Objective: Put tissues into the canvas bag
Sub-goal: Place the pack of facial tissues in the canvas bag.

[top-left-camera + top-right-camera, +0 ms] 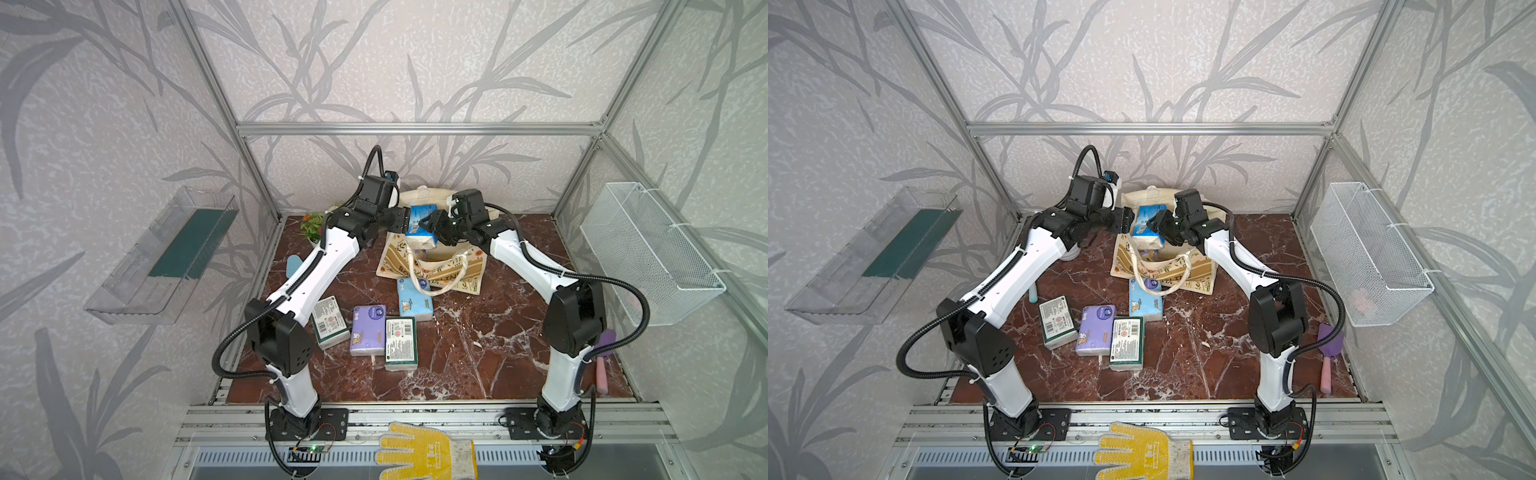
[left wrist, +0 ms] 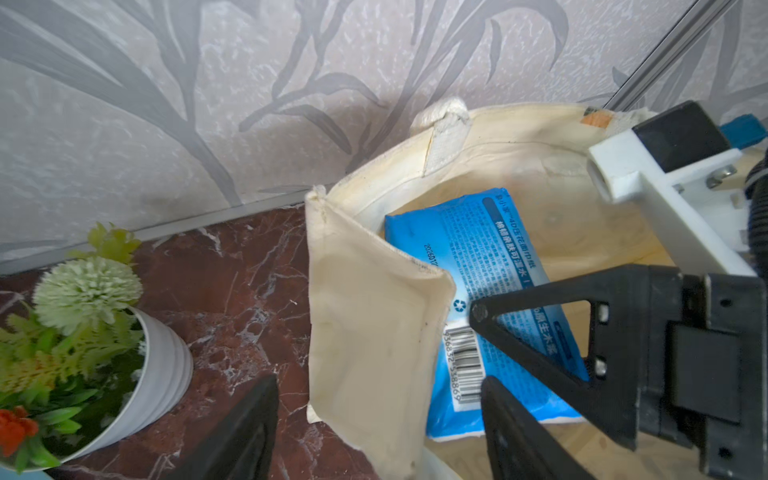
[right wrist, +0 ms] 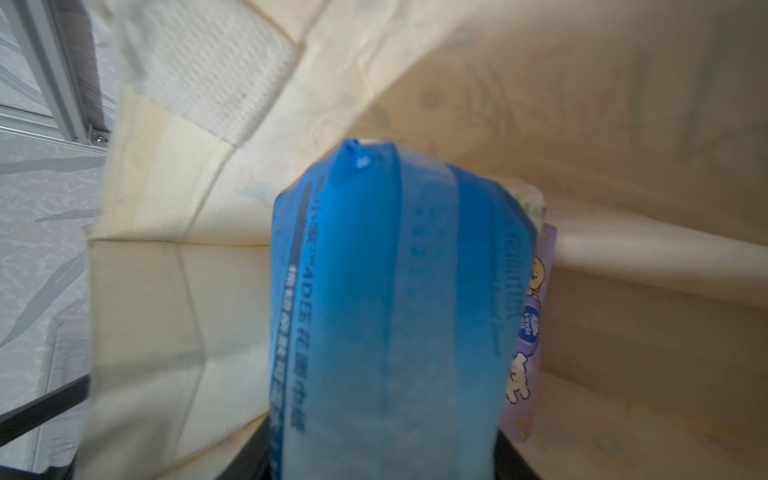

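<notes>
The right hand [image 1: 429, 225] was clamped on a blue pack [image 1: 417, 237] of tissues at the mouth of the canvas bag [image 1: 469, 272], gripping it near its trailing end. The pack's long axis ran from that hand straight into the opening, so the bag's inside lay dead ahead of the hand. The right wrist view showed the leading end past the rim, with cream fabric all around it. How deep it sat could not be told, since the bag's side wall hid its lower part. Just beside it, inside the bag, a lilac pack [image 3: 530, 332] was already stowed.

The left hand [image 1: 401, 221] stood at the bag's opposite side with its fingers [image 2: 245, 428] apart, one outside the rim and one inside. The fabric wall hung slack between them, not pinched, and the hand looked placed to keep the mouth open.

In front of the bag, four more packs lay flat on the tabletop [image 1: 478, 345]: a second blue pack [image 1: 414, 300] touching the bag's handle, then a second lilac pack [image 1: 368, 330] between two green packs [image 1: 400, 343].

Judging by this, the right hand needed only to push on along the pack's own axis and let go
</notes>
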